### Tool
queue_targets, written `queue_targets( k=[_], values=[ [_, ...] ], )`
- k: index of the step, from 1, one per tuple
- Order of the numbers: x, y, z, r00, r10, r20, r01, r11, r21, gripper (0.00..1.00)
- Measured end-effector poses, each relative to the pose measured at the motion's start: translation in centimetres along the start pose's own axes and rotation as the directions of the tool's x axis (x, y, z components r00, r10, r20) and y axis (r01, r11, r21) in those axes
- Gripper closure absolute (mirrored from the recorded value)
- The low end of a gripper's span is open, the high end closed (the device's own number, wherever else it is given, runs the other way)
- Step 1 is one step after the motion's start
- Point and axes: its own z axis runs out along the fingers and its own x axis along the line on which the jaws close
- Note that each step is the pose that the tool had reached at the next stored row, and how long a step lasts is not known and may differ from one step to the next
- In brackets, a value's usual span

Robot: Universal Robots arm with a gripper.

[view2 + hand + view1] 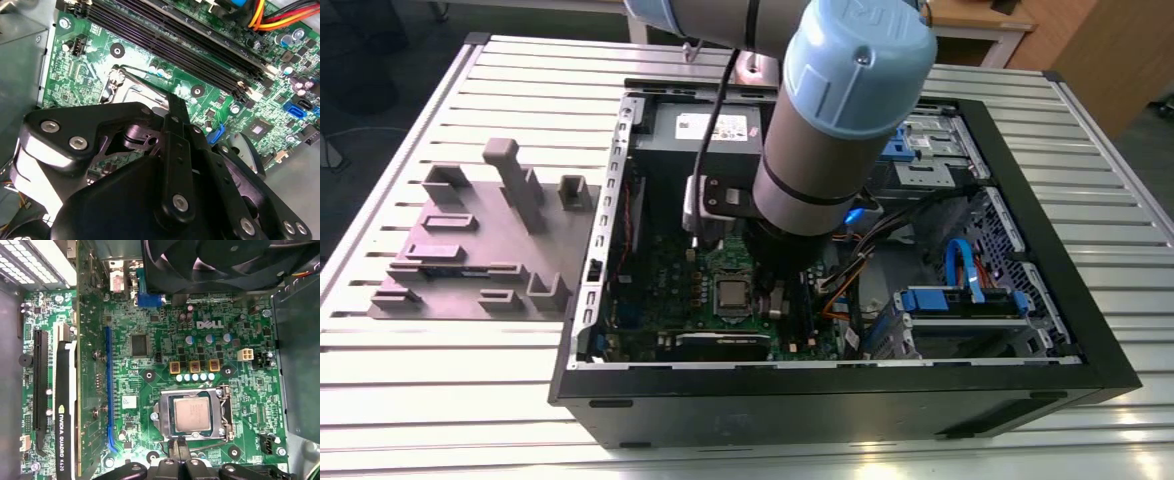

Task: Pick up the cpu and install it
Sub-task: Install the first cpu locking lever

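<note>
My claw (178, 460) hung low inside the open PC case (1067, 330), right over the motherboard (150, 330). It was closed. Nothing visibly held.

The cpu (193, 414) was lying flat in the socket (225, 412), silver top up, just beside my tips in the first wrist view. In the exterior view it (732, 293) sat on the board just to that view's left of my arm (834, 120). The thin wire retention lever (200, 438) ran along the socket edge nearest me; whether it was latched, I couldn't tell.

Risks as I judged them:
- Tips that close to the lever: a small sideways drift could have snagged it or scraped the socket frame.
- If the chip wasn't fully seated, pressing down would have bent socket contacts. Seating wasn't verifiable from these views.
- Graphics card (65, 405) stood on edge further off, memory slots (200, 60) on another side: tight corridor, any swing risked a knock.
- Orange and yellow cables (843, 282) ran close by my arm, a snag hazard on the way out.

The grey parts fixture (480, 245) sat well apart on the table (427, 400).
</note>
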Motion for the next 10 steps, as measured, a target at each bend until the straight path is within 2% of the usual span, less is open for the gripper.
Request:
queue_targets(
  k=[7,10],
  values=[
    [0.02,-0.04,0.48,0.9999,-0.011,-0.0005,0.011,0.9999,0.002,0.9],
    [0.08,-0.08,0.97,0.9999,-0.015,-0.0008,0.015,0.9999,0.002,0.9]
  ],
)
